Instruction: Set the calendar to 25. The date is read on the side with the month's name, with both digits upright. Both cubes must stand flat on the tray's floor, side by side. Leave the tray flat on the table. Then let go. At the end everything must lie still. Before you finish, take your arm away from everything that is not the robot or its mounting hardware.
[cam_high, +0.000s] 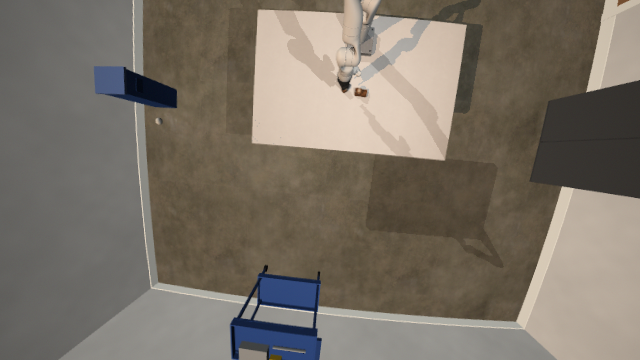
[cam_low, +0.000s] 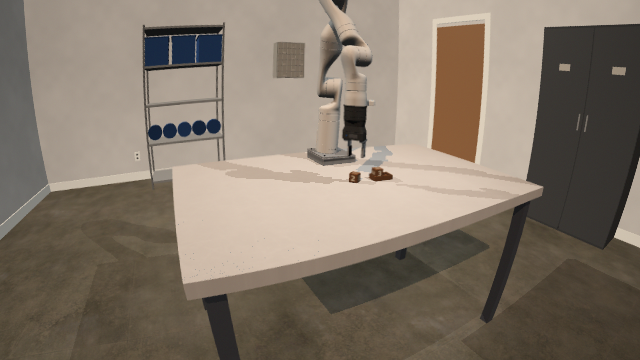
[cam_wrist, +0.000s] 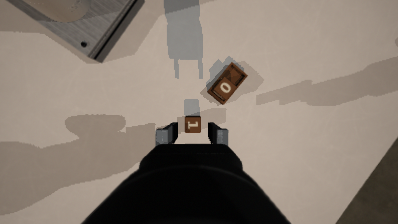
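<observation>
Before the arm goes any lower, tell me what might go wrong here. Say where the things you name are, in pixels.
The fingers (cam_low: 357, 150) are open above the loose cube (cam_low: 354, 177) (cam_wrist: 193, 124); if they come down off-centre, they could knock or twist it.

The tray (cam_low: 385, 177) (cam_wrist: 240, 71) stands close by, with the other cube (cam_low: 377, 172) (cam_wrist: 225, 88) in it, so a wide sweep might nudge both.

The loose cube has a 1 on top and a 2 on one side, so it could end up in the tray showing the wrong digit.
</observation>
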